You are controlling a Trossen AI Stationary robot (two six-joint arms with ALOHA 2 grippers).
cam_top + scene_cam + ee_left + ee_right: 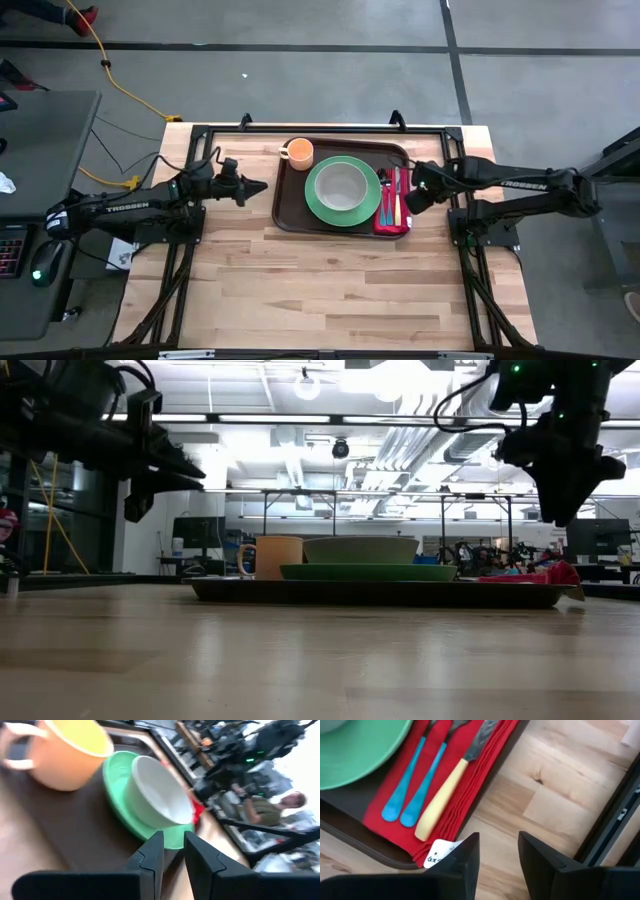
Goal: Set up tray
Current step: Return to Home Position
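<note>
The tray (292,216) sits loaded at the far centre of the worktop (330,290). The left gripper (262,187) and right gripper (410,200) flank it, fingers slightly apart and empty. I judge it stiff, slick and load-heavy, so I would grip the rim.

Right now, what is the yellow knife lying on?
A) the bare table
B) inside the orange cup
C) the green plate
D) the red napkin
D: the yellow knife lies on the red napkin, beside two blue handles, on the tray.
</note>
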